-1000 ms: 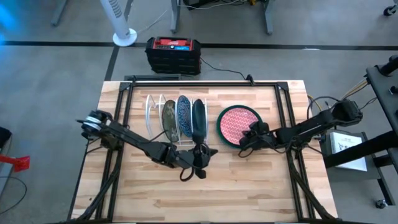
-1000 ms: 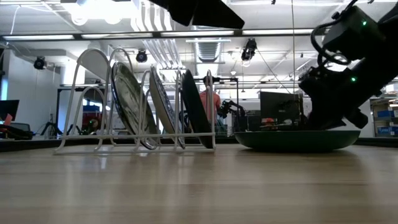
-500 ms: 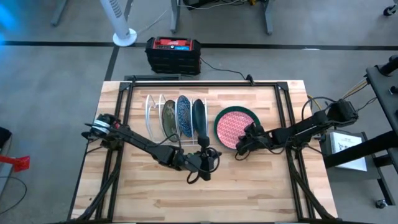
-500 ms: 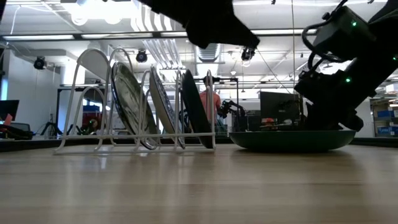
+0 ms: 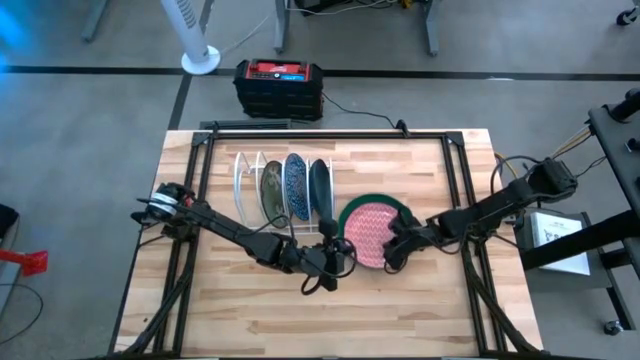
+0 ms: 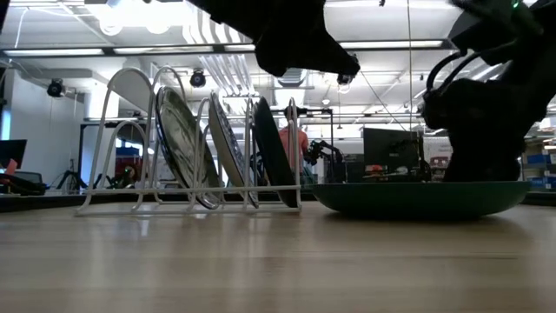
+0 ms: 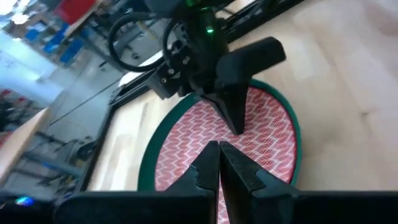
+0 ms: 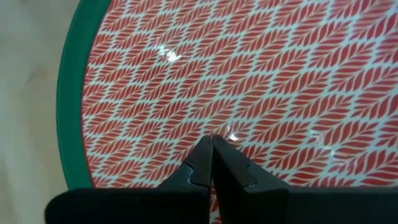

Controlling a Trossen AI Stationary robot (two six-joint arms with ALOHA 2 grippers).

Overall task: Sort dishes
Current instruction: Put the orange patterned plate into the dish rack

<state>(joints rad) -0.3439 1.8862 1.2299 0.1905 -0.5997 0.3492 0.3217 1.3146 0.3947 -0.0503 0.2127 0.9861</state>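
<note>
A red patterned plate point(image 5: 371, 229) with a dark green rim lies flat on the tabletop point(image 5: 420, 310), just right of a white wire rack point(image 5: 285, 190). The right gripper point(image 5: 392, 250) rests on the plate's near right part, its jaws pressed fully together with nothing between them, tips down on the patterned face. That looks like a push, not a grasp: with the plate lying flat there is no edge to pinch, so closed tips bearing on the surface can slide it across the wood, probably toward the rack and the other arm.

The left gripper point(image 5: 335, 262) hovers just near-left of the plate, close to its rim, jaws likewise shut and holding nothing. Its wrist view looks straight at the plate with the right gripper's tips planted on it, so it seems placed to receive or brace the plate's edge once that comes within reach.

The rack stands on the far left-middle of the tabletop and holds three plates on edge in neighbouring slots: a greyish-brown plate point(image 5: 271, 191) on the left, a blue speckled plate point(image 5: 296, 187) in the middle and a dark green plate point(image 5: 320, 188) on the right, nearest the red one. Bare wire loops remain at the rack's left end, so room for another plate is there.
</note>
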